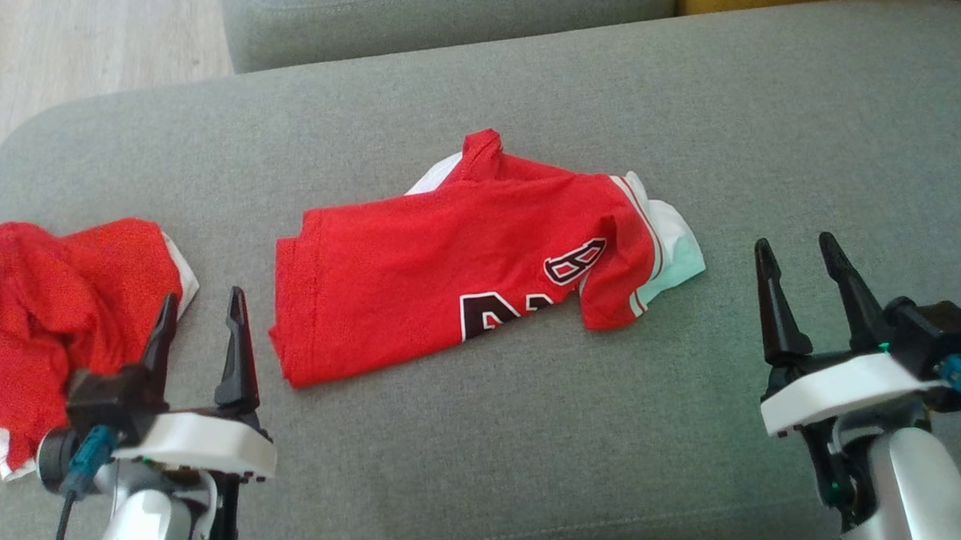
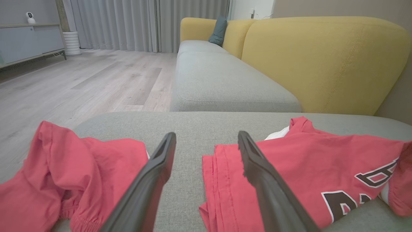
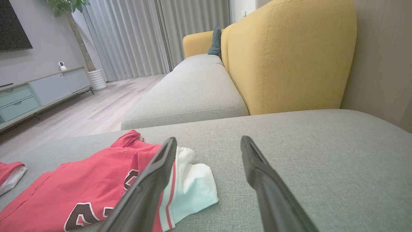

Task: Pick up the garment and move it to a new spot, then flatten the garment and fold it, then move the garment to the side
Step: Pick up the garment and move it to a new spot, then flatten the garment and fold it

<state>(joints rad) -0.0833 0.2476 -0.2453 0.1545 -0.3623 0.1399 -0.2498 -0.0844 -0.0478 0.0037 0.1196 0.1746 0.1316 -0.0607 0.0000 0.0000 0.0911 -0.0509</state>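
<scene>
A red garment (image 1: 456, 255) with dark letters and white sleeve trim lies partly folded in the middle of the grey sofa seat (image 1: 534, 428). The left wrist view has the garment (image 2: 309, 174) at the right, and the right wrist view has the garment (image 3: 93, 187) at the lower left. My left gripper (image 1: 203, 332) hovers open just left of its hem, nothing between the fingers. My right gripper (image 1: 800, 267) stands open to the right of the white sleeve, apart from it.
A second crumpled red cloth (image 1: 58, 309) lies at the seat's left edge beside my left gripper. Beyond the seat are another grey cushion (image 2: 219, 80), a yellow backrest (image 3: 286, 54) and wooden floor (image 2: 74, 80) at the left.
</scene>
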